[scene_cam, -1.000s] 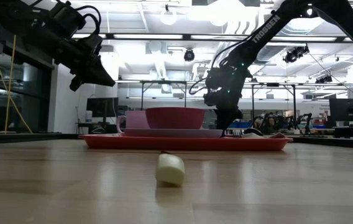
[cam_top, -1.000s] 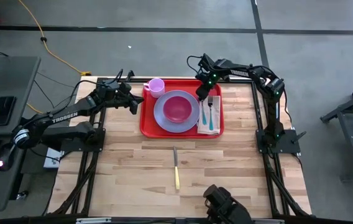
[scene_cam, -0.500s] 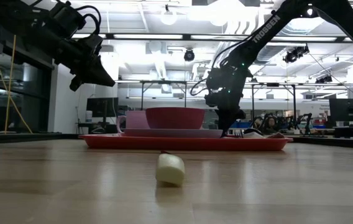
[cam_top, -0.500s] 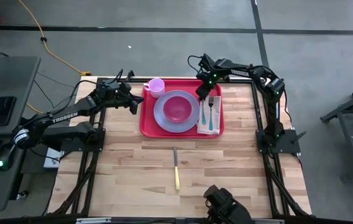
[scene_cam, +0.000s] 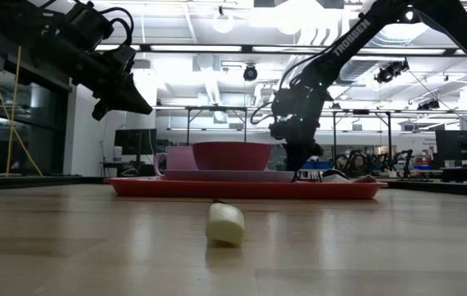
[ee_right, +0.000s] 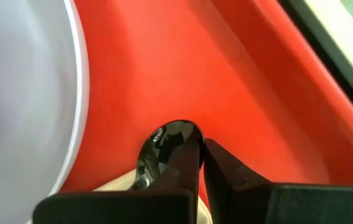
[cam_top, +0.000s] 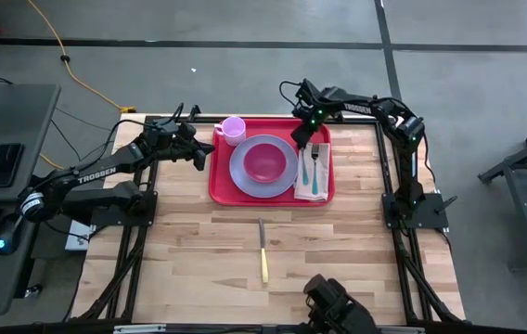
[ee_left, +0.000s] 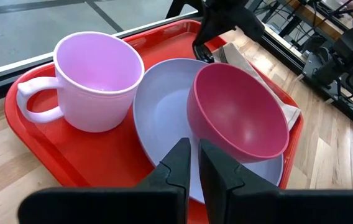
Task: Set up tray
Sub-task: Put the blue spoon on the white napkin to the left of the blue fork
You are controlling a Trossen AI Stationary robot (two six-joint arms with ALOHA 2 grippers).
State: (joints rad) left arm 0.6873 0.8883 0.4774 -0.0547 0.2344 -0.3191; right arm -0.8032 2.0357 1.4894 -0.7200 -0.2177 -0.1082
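Note:
The red tray (cam_top: 219, 192) lies at the table's far middle. On it are a lavender plate (cam_top: 243, 176) with a magenta bowl (cam_top: 265, 160), a pink mug (cam_top: 234, 128) at the far left corner, and a napkin (cam_top: 309, 188) with a teal-handled fork (cam_top: 314, 165) on the right. My right gripper (cam_top: 302, 141) is shut, low over the napkin's far end. A shiny spoon bowl (ee_right: 164, 146) lies right beside one of its fingers (ee_right: 186, 165). My left gripper (cam_top: 205, 155) is slightly open and empty, raised (scene_cam: 127, 103) by the tray's left rim. My right gripper points down at the tray's far right part, its fingertips (scene_cam: 302, 168) close to the napkin. The spoon's bowl (ee_right: 158, 140) shows just past one fingertip, not between the two. I cannot tell whether the finger touches it.
A knife with a yellow handle (cam_top: 263, 252) lies alone on the bare wood nearer the front edge; its handle end (scene_cam: 225, 222) faces the low camera. Bare wood lies on both sides of the knife and between it and the tray.

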